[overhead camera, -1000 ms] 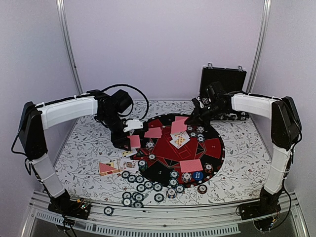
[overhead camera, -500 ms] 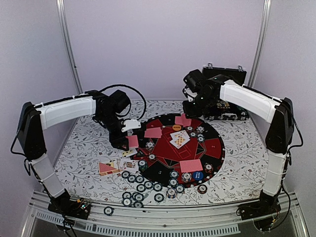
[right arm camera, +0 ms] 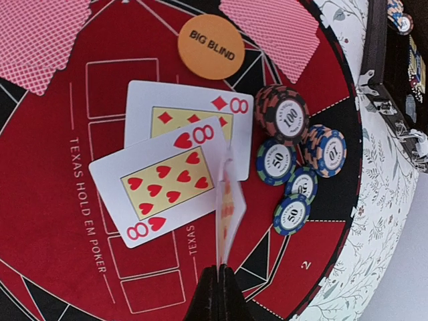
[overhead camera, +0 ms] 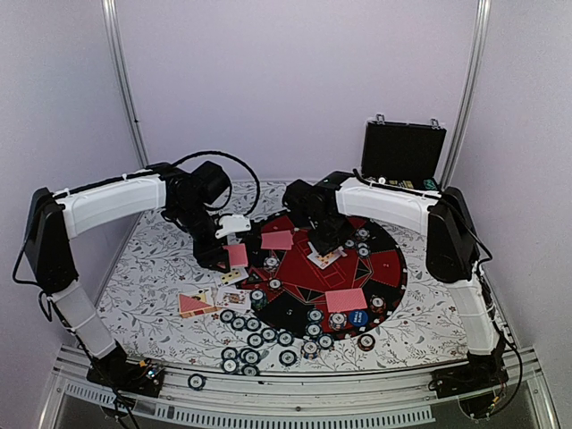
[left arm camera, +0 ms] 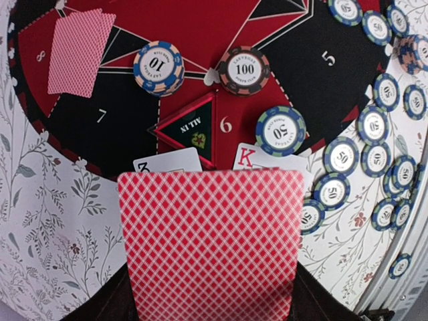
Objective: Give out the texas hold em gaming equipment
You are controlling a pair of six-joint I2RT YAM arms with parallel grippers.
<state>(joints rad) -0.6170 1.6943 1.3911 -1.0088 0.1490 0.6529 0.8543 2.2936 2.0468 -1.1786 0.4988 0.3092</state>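
My left gripper, partly open, grips the side edges of a pink-red-backed playing card, held flat over the mat's left edge; the card hides the fingers. Below it lie two face-up cards and chips marked 10, 100 and 50. My right gripper is shut on a card seen edge-on, over the mat's centre. Under it lie the eight of hearts and eight of diamonds. The orange Big Blind disc and chip stacks lie nearby.
The round red-and-black mat carries face-down cards and a blue disc. Several chips are spread off its front-left edge. More cards lie on the floral table at left. The open black case stands at back right.
My right arm has swung from the mat's back edge near the case to over the mat's centre, holding a card. My left gripper has barely moved with its card.
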